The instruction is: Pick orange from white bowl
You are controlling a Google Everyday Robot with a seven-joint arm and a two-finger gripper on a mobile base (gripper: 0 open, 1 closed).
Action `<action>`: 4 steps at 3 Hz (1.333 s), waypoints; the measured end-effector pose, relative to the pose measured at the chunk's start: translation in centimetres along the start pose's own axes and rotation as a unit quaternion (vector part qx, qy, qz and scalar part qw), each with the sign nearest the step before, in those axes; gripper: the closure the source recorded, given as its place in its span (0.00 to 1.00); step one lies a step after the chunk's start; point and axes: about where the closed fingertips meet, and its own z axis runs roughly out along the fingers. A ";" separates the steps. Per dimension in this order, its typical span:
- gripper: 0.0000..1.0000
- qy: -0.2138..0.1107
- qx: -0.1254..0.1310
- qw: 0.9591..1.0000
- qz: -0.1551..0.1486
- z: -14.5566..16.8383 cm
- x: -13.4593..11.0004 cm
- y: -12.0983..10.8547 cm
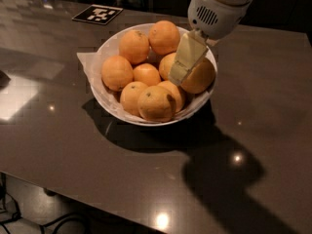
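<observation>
The white bowl (108, 52), lined with white paper, stands on the dark table and holds several oranges. The largest orange (156, 104), duller and dimpled, lies at the bowl's front. My gripper (178, 76), cream-coloured under a white wrist housing (214, 13), reaches down into the bowl's right side. Its tip lies between a middle orange (167, 65) and the right-hand orange (201, 77), touching or nearly touching both. It is behind and to the right of the largest orange. I hold nothing that I can see.
A black-and-white marker tag (97, 14) lies on the table behind the bowl. The glossy dark table (253, 130) reflects ceiling lights, and its front edge runs along the bottom left. Cables lie on the floor at the bottom left.
</observation>
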 end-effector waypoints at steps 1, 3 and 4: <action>0.17 0.008 0.000 1.000 0.002 0.8 0.1 -0.7; 0.17 0.032 -0.016 0.999 0.006 3.6 0.8 -1.2; 0.34 0.041 -0.022 0.999 0.006 4.7 1.5 -1.3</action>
